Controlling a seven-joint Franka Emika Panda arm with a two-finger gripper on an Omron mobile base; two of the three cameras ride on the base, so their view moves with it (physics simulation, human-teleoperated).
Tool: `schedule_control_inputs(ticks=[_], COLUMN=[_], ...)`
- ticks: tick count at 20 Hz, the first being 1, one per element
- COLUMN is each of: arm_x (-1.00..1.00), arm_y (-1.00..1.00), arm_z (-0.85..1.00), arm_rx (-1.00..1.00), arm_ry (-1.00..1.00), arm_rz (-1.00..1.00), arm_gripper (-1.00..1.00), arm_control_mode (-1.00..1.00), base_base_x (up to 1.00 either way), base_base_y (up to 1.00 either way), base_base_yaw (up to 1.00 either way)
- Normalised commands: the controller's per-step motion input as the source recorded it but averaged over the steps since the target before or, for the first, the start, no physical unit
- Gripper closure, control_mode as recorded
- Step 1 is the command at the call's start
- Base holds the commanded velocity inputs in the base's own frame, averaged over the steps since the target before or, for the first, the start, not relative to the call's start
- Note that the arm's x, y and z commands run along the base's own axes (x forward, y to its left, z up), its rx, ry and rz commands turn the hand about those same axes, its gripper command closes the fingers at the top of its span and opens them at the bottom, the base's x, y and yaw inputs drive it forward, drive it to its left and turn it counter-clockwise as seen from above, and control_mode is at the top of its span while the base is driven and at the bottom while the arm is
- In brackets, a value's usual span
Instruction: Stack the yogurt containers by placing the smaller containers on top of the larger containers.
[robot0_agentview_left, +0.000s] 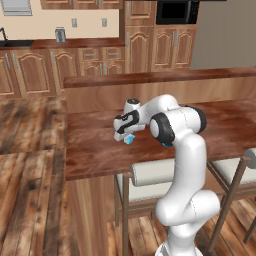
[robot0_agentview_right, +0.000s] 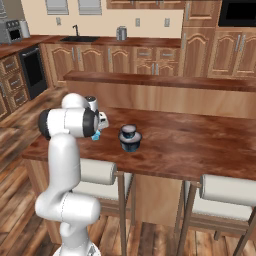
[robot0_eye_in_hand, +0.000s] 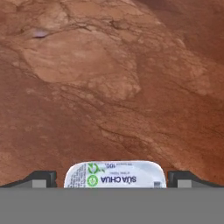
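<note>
Item 1, gripper (robot0_eye_in_hand: 112, 178): two dark fingertips (robot0_eye_in_hand: 41, 178) are rising at either side of the tiny pale-blue cup (robot0_eye_in_hand: 115, 174), flanking its printed white lid closely on both sides; the fingers are open around it, not yet grasping it. In the left base view the gripper (robot0_agentview_left: 125, 136) is pointing down just above the counter (robot0_agentview_left: 95, 150), with the cup (robot0_agentview_left: 129, 139) showing as a small pale-blue block beneath the hand. In the right base view the cup (robot0_agentview_right: 96, 135) is peeking out pale blue beside the arm's dark joint, with the gripper (robot0_agentview_right: 101, 122) largely hidden behind the arm; whether the cup is touching the wood or hanging just above it cannot be told.

Item 2, counter (robot0_eye_in_hand: 109, 78): reddish-brown wood grain is spreading below the hand.

Item 3, narrower dark-blue cup (robot0_agentview_right: 130, 132): it is sitting upright on top of the wide dark-blue tub (robot0_agentview_right: 130, 144), near the counter's middle and to the robot's right of the pale-blue cup, clearly apart from it. The pair is standing as one stack, pale top uppermost.

Item 4, stools (robot0_agentview_right: 227, 190): pale-cushioned seats with dark frames are tucked under the counter's near edge.

Item 5, cabinets (robot0_agentview_right: 100, 60): wooden doors are lining the far wall, with a sink (robot0_agentview_right: 80, 38) and a dark oven (robot0_agentview_right: 33, 70) at the left
</note>
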Motion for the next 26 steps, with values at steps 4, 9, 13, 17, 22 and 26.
schedule_control_inputs(ticks=[4,9,13,17,22,26], arm_x=[0.08,0.05,0.0,0.0,0.0,0.0], arm_y=[0.0,0.0,-0.04,-0.06,-0.06,0.0], arm_z=[-0.03,0.0,-0.01,0.0,-0.01,-0.08], arm_rx=[0.0,0.0,0.0,0.0,0.0,0.0], arm_ry=[0.0,0.01,0.03,0.02,0.02,0.0], arm_rz=[0.0,0.0,0.0,0.0,0.0,0.0], arm_gripper=[-1.0,-1.0,-1.0,-1.0,-1.0,-1.0], arm_control_mode=[-1.0,-1.0,-1.0,-1.0,-1.0,-1.0], base_base_x=[0.0,0.0,0.0,0.0,0.0,0.0], base_base_y=[0.0,0.0,0.0,0.0,0.0,0.0], base_base_yaw=[0.0,0.0,0.0,0.0,0.0,0.0])
